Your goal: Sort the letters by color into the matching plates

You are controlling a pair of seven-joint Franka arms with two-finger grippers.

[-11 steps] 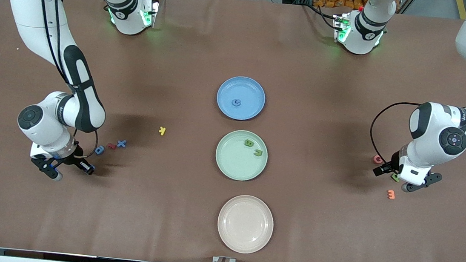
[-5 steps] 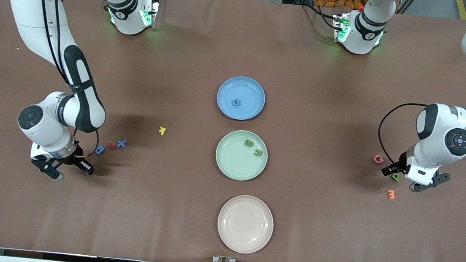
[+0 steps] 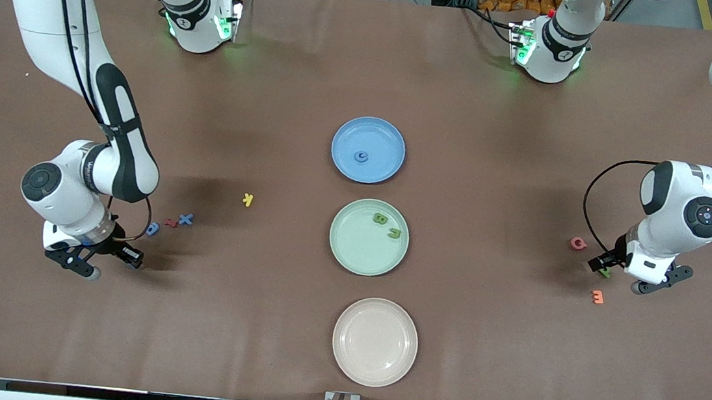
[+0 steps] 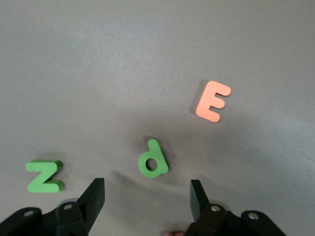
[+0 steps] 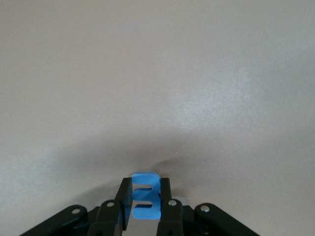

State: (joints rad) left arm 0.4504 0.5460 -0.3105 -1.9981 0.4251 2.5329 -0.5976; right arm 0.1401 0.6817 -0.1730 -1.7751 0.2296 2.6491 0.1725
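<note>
Blue letter (image 5: 145,201): I am pinching it in my right gripper (image 5: 146,200), low over the table's right-arm end, beside two blue letters (image 3: 185,218). Green d (image 4: 153,159): lying flat below my left gripper (image 4: 147,199), fingers spread apart, a green Z (image 4: 44,175) and an orange E (image 4: 213,101) nearby. Blue plate (image 3: 349,160) is holding one letter; green plate (image 3: 351,248) is holding two.
</note>
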